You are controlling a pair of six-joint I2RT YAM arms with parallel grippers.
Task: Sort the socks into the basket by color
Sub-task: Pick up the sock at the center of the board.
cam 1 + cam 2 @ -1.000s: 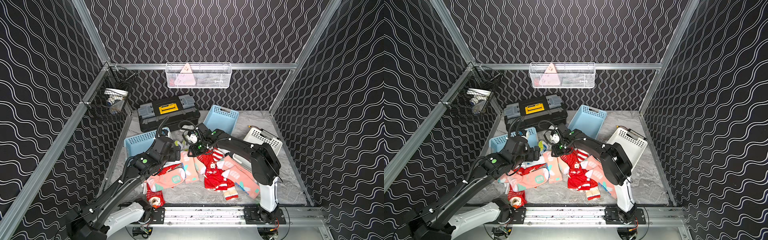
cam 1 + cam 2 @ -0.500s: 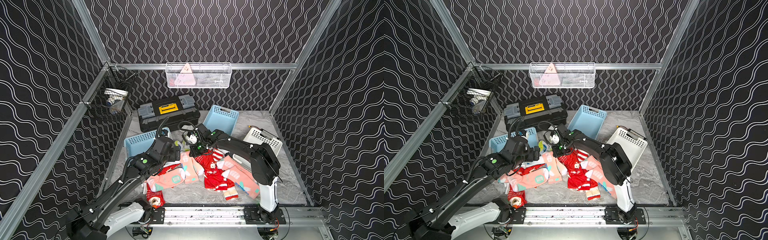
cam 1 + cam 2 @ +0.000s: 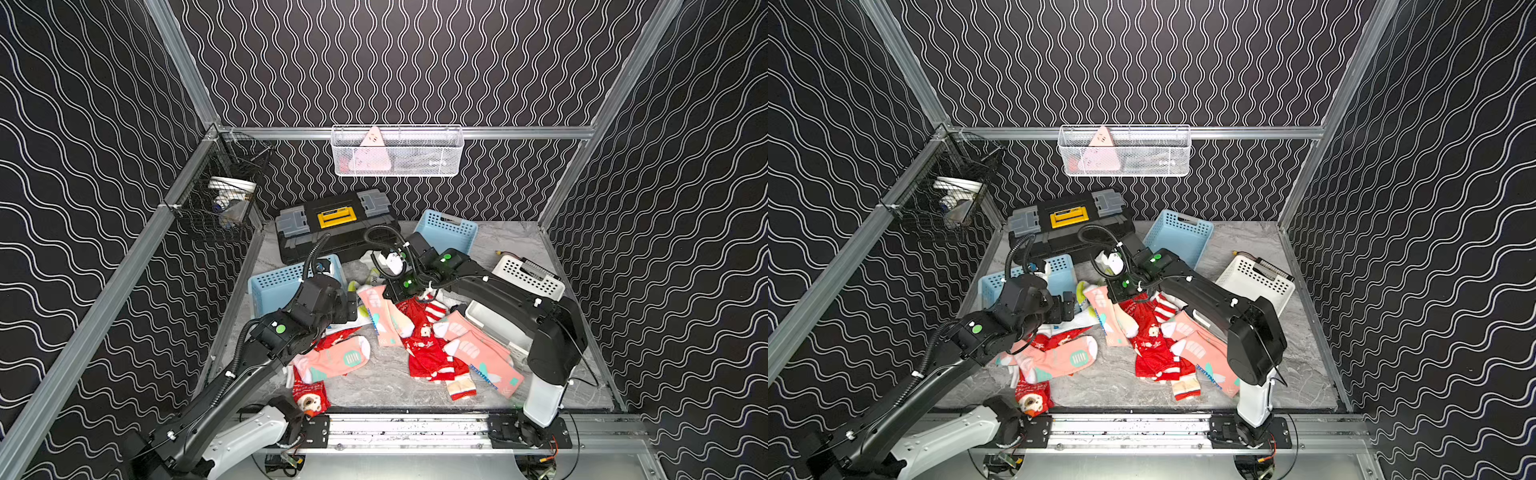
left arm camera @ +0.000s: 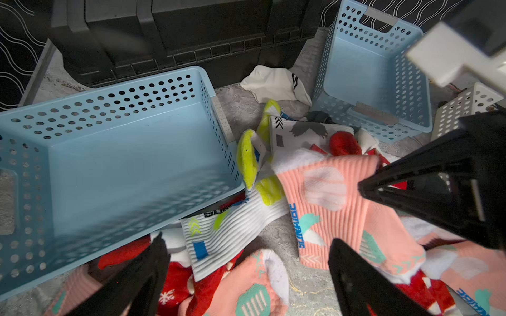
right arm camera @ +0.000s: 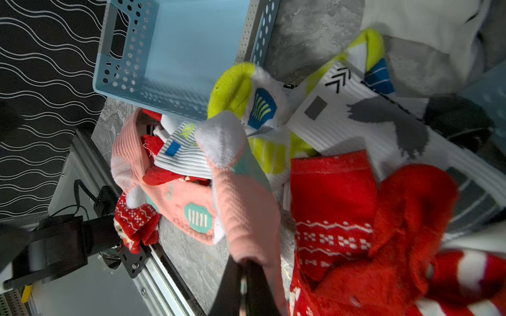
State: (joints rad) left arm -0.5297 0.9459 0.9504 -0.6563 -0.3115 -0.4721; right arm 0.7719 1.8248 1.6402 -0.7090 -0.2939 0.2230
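While the right gripper (image 5: 243, 270) has its jaws pinched shut on the pink sock (image 3: 380, 318) at its far end, the sock trails nearward. The left gripper (image 3: 353, 305) gapes wide and empty, nearer the blue basket (image 3: 272, 286).

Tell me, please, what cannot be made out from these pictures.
- White wire basket, both top views: contents blurred behind mesh.
- Black mesh basket, top view: contents too small.
- Right gripper, shut on the pink sock: cut off by the right wrist view's edge.
- White basket, top view: inside partly hidden by right arm.
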